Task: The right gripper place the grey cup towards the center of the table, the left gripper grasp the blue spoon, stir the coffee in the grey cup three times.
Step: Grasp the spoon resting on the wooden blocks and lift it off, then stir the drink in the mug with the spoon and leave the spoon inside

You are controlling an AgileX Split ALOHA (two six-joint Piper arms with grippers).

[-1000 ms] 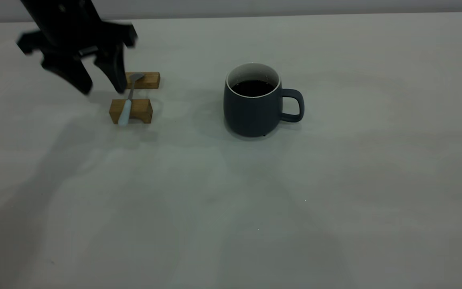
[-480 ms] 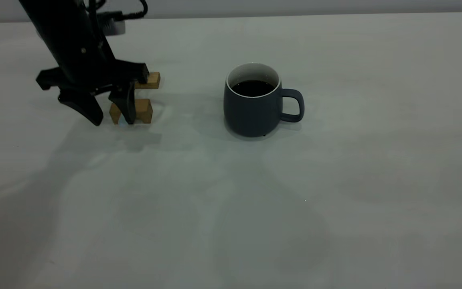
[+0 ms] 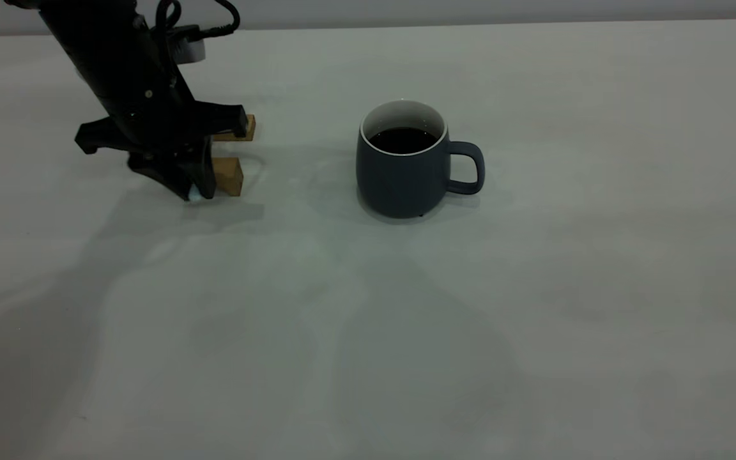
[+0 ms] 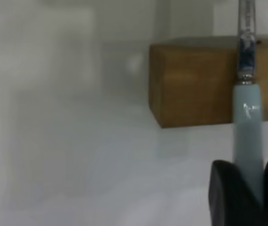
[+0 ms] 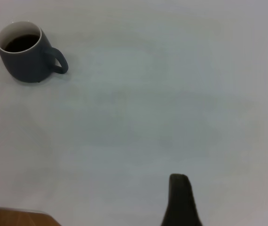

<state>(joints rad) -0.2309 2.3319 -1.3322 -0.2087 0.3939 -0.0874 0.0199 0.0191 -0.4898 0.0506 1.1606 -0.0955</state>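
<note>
The grey cup point(image 3: 403, 176) stands upright near the middle of the table point(image 3: 534, 319) with its handle to the right and the coffee point(image 3: 403, 139) inside. The right wrist view shows the grey cup point(image 5: 26, 63) far off. The blue spoon point(image 4: 247, 136) lies across a wooden block point(image 4: 195, 84). My left gripper point(image 4: 249, 188) is shut on its pale handle, low at the near block point(image 3: 230, 176). In the exterior view my left gripper point(image 3: 192, 185) hides most of the spoon. Of my right gripper only one black finger point(image 5: 180, 200) shows, open, far from the cup.
A second wooden block point(image 3: 241, 128) sits just behind the first, partly hidden by the left arm. A brown edge point(image 5: 16, 217) shows at a corner of the right wrist view. The table runs bare in front of and to the right of the cup.
The left gripper came down and toward the near block, and its fingers went from spread to shut on the spoon's handle. The cup has not moved.
</note>
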